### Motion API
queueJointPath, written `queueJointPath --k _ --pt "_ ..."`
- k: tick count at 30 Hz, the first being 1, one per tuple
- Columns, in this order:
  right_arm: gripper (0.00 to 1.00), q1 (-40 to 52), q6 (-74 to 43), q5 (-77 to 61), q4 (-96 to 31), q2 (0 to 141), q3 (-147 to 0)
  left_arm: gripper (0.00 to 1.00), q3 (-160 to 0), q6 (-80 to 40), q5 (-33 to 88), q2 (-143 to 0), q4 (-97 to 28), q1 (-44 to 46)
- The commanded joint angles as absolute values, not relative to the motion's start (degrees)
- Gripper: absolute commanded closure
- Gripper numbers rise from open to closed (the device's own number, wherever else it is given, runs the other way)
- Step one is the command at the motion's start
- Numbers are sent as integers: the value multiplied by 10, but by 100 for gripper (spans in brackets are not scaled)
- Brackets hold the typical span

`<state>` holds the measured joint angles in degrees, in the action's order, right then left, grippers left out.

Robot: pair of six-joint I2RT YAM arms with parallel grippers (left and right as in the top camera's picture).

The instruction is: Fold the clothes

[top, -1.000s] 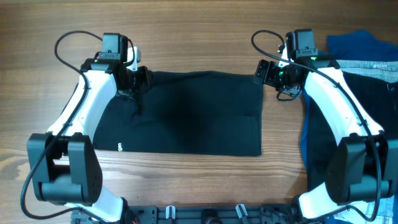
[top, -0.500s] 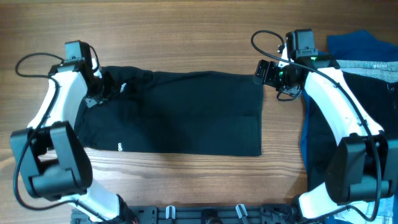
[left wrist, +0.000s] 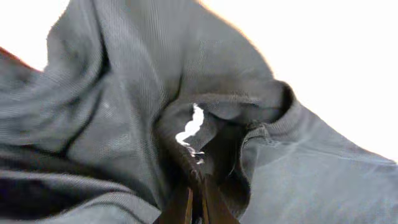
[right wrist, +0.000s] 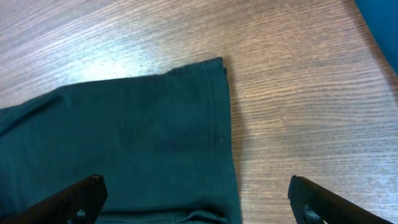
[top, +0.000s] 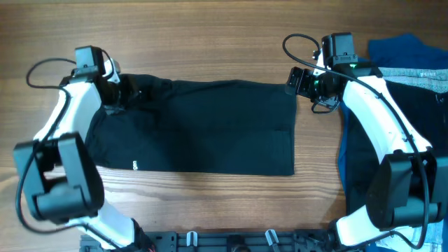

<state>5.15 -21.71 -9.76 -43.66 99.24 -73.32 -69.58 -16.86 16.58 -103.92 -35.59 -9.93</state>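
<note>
The clothes, a black shirt [top: 210,129], lie flat as a wide rectangle on the wooden table, with a small white logo [top: 135,166] near the front left. My left gripper [top: 124,94] sits at the shirt's back left corner. In the left wrist view this gripper [left wrist: 193,202] is shut on a bunched fold of the black fabric [left wrist: 124,93]. My right gripper [top: 295,82] hovers at the back right corner. It is open [right wrist: 196,199], with the shirt's corner [right wrist: 155,124] lying flat between and ahead of its fingers.
A bright blue garment [top: 402,47] and a black garment with a grey waistband [top: 420,73] lie at the right edge, under and beside the right arm. A corner of blue cloth [right wrist: 382,18] shows in the right wrist view. Bare wood table [top: 210,42] stretches behind the shirt.
My left arm has swung out to the left, dragging the shirt's back left corner with it, and its jaws have closed on the fabric. The right arm has not moved.
</note>
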Motion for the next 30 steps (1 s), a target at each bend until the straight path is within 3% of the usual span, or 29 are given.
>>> queueJointPath --k 1,5,9,13,20,21,25,29,30 --pt "1 49 -210 -83 -430 999 -735 92 -694 -162 109 -975 -366 -103" --pt "0 49 -210 -83 -431 999 -735 88 -694 -154 98 -975 -453 -95" --pt "1 48 -210 -83 -429 999 -735 96 -694 -154 44 -975 -507 -95" --pt "2 51 -210 -85 -333 1019 -707 96 -694 -154 44 -975 -484 -95" --pt "21 51 -209 -88 -246 1138 -707 96 -694 -155 44 -975 -465 -95" --pt "27 51 -209 -92 -242 1149 -707 96 -694 -154 44 -975 -465 -95" --pt "34 51 -182 -126 -234 1156 -707 96 -694 -154 44 -975 -464 -95" --pt "56 51 -174 -151 -232 1156 -708 96 -694 -154 44 -975 -460 -95" --pt "72 50 -158 -166 -230 1156 -708 96 -694 -154 44 -975 -458 -95"
